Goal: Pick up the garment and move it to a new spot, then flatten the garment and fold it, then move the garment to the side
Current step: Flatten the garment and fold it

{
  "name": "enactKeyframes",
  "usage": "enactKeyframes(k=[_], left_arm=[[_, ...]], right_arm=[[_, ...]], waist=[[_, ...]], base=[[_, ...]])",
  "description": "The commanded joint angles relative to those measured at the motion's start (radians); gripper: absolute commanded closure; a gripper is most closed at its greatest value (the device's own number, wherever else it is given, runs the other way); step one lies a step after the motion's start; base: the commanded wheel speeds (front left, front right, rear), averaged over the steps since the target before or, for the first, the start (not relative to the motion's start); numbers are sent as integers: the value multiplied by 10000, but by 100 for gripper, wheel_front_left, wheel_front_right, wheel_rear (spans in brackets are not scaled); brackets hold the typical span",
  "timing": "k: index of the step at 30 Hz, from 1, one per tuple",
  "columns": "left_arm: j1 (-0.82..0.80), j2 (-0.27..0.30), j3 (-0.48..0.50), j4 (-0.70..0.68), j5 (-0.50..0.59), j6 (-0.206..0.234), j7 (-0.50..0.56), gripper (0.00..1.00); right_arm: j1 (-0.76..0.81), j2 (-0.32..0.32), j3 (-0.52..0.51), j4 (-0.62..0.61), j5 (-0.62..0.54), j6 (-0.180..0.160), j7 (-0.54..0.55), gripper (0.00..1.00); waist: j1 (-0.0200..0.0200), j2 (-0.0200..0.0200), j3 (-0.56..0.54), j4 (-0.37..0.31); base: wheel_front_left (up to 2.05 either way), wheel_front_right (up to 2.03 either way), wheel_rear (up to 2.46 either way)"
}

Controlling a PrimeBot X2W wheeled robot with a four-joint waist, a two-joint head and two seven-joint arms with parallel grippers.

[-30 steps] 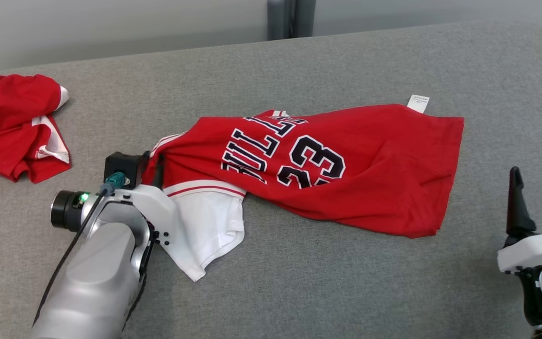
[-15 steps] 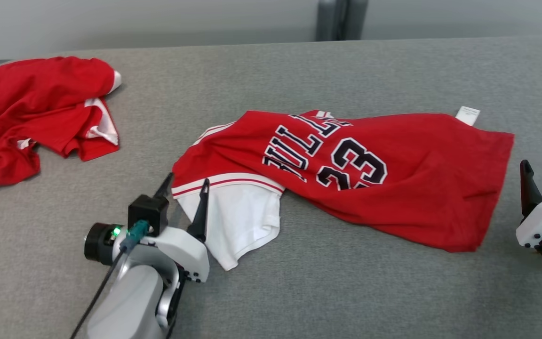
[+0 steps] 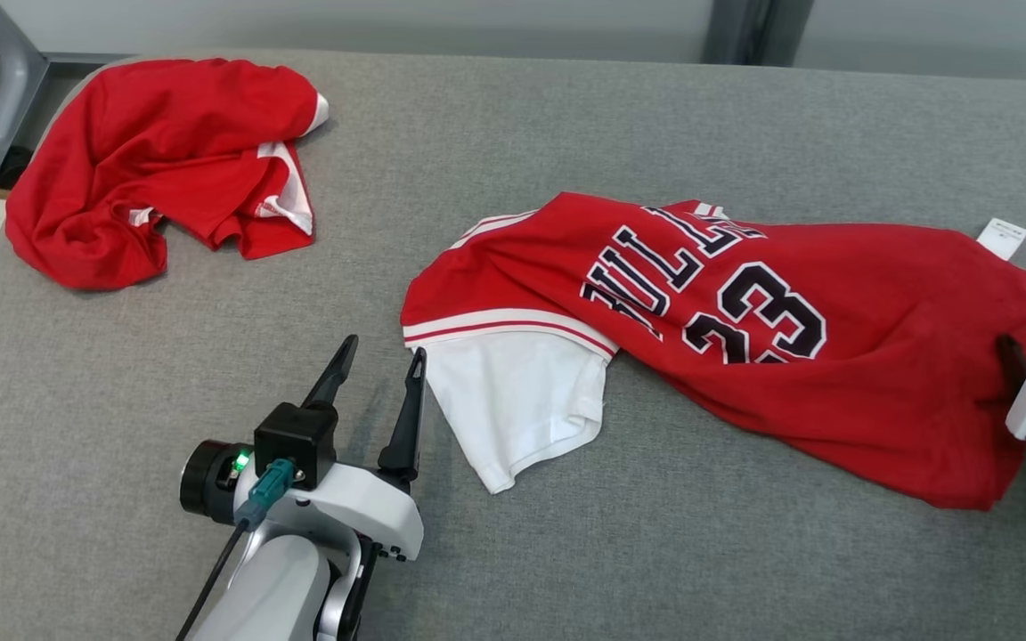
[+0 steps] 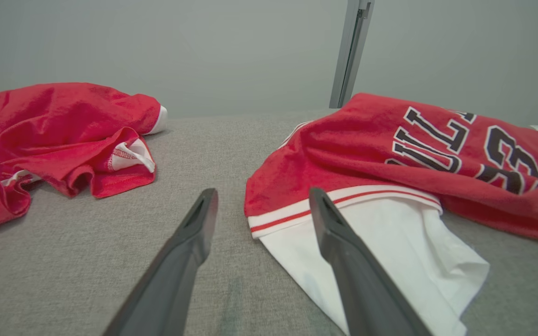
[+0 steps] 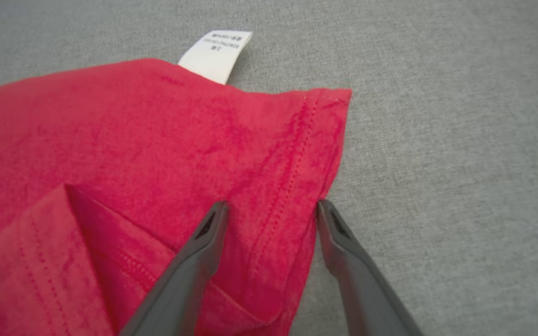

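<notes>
Jersey [image 3: 745, 338] lies long but rumpled on the grey bench [image 3: 566, 107], so flattening, folding and the side move remain (judging by creases); left gripper [image 3: 386, 345] fingers spread, empty, beside the white sleeve [image 3: 522, 401]; right gripper [image 5: 271, 205] fingers spread astride the hem.

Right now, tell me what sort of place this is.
Probably a robot test room for garment folding: a broad grey fabric-covered table, a numbered red jersey and a crumpled red garment on it, a plain wall and metal post behind.
</notes>
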Motion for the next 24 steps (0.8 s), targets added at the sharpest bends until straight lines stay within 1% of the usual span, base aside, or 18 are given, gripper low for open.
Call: enactKeyframes(k=[1, 2, 3, 11, 18, 24], left_arm=[[86, 17, 88, -120, 88, 27, -46, 0], [100, 11, 143, -187, 135, 19, -46, 0], [116, 5, 188, -252, 169, 5, -47, 0], [44, -98, 465, -678, 376, -149, -47, 0], [-84, -230, 560, -787, 585, -330, -47, 0], [-153, -317, 595, -860, 739, -449, -47, 0]], right_arm=[[-8, -14, 110, 235, 124, 1, 182, 66], [-129, -94, 186, 268, 117, 1, 208, 79], [-237, -197, 257, 283, 89, 1, 171, 100], [-1652, -974, 479, 485, -251, 1, -358, 100], [-2961, -1650, 553, 904, -923, 1, -1118, 100], [-3803, -1922, 554, 1244, -1549, 1, -1688, 100]], waist=[[0, 0, 96, 122], [0, 0, 134, 162], [0, 0, 171, 199], [0, 0, 639, 556], [0, 0, 1099, 934], [0, 0, 1438, 1130]], base=[[0, 0, 0], [0, 0, 0], [0, 0, 0], [0, 0, 0], [0, 0, 0], [0, 0, 0]])
